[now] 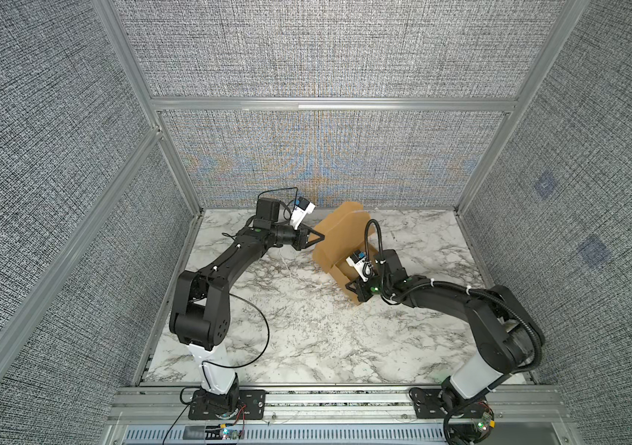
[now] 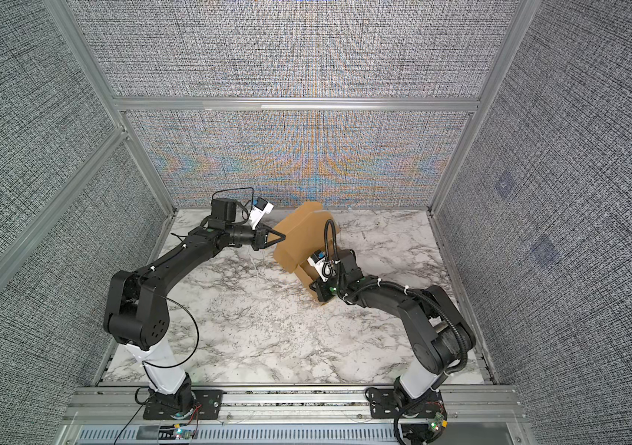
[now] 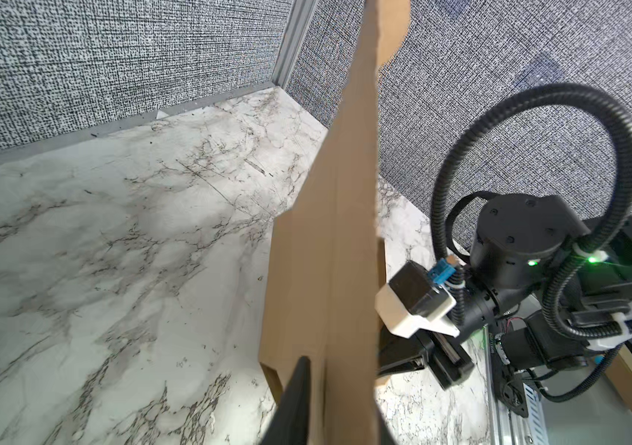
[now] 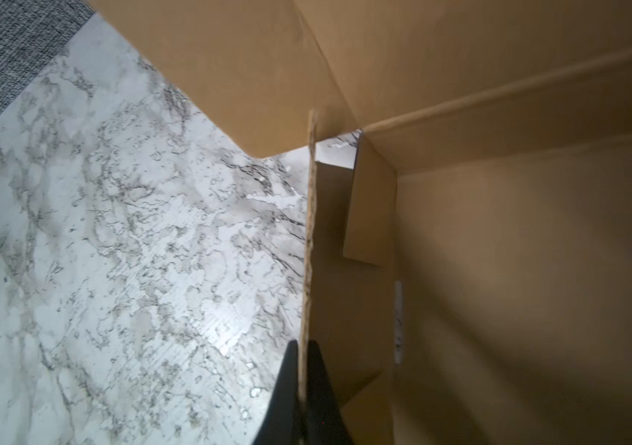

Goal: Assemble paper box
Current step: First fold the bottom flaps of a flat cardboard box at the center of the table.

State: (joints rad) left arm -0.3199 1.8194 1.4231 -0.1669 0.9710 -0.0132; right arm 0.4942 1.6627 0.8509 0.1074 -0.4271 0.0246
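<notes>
The paper box [image 1: 339, 235] [image 2: 299, 231] is a tan cardboard piece, partly folded, at the back middle of the marble table. Its tall flap [image 3: 329, 231] stands upright, and low walls rise around the base [image 4: 499, 269]. My left gripper [image 1: 322, 236] [image 2: 283, 235] [image 3: 339, 385] is at the flap's left edge, open, with the flap between its jaws. One finger [image 3: 300, 385] shows in front of the cardboard, which largely hides the other. My right gripper [image 1: 351, 287] [image 2: 312, 287] [image 4: 302, 345] is shut on the top edge of the box's near side wall.
The marble tabletop [image 1: 306, 327] is enclosed by grey fabric walls [image 1: 326, 162] on aluminium posts. An aluminium rail [image 1: 337, 400] carries both arm bases along the front edge. The right arm's cable loop [image 3: 537, 154] arches above its wrist, close beside the flap.
</notes>
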